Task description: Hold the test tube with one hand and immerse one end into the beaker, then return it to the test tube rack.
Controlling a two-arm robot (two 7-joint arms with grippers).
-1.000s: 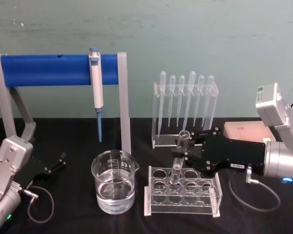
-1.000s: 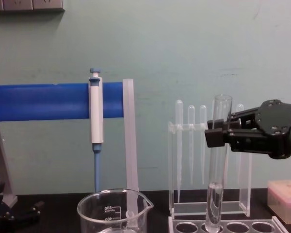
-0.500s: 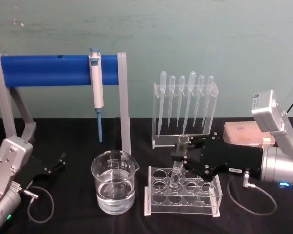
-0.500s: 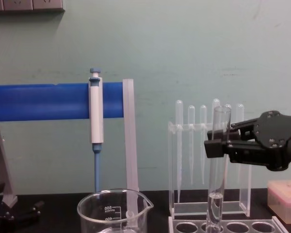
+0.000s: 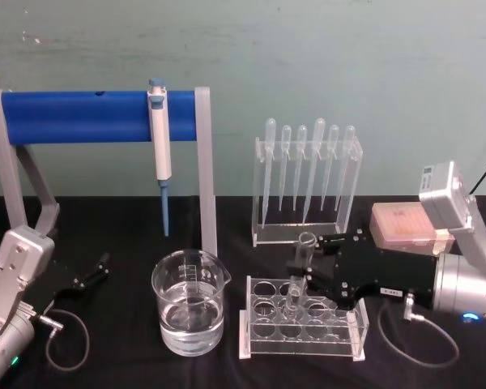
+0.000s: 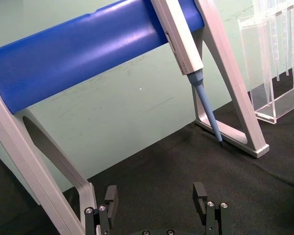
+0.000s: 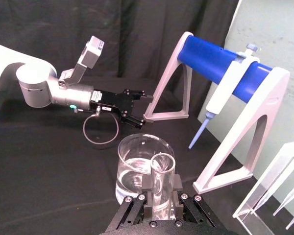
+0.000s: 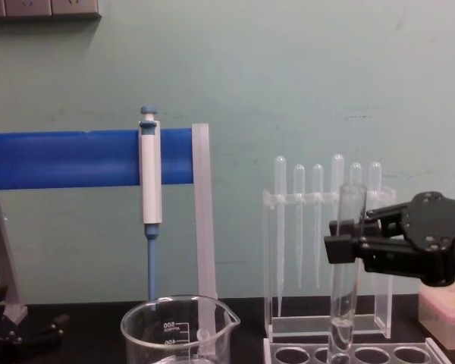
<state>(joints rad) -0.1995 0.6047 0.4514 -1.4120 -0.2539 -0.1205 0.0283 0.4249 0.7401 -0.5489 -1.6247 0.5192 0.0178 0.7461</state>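
Note:
The clear test tube (image 5: 301, 263) stands upright with its lower end in a hole of the clear tube rack (image 5: 340, 332). My right gripper (image 5: 302, 271) is shut on its upper part, just below the rim. From the chest, the test tube (image 8: 347, 280) reaches down into the rack (image 8: 379, 353), with the right gripper (image 8: 340, 244) coming in from the right. In the right wrist view the test tube (image 7: 162, 183) sits between the black fingers. The beaker (image 5: 189, 312), part filled with water, stands left of the rack. My left gripper (image 5: 97, 271) rests open at the far left.
A blue bar stand (image 5: 97, 116) holds a blue-and-white pipettor (image 5: 159, 146) behind the beaker. A clear rack of plastic pipettes (image 5: 308, 174) stands behind the tube rack, with a pink box (image 5: 401, 225) to its right. Cables lie by both wrists.
My right gripper has come down with the test tube, lowering its bottom end deeper into the rack hole. The left arm has not moved.

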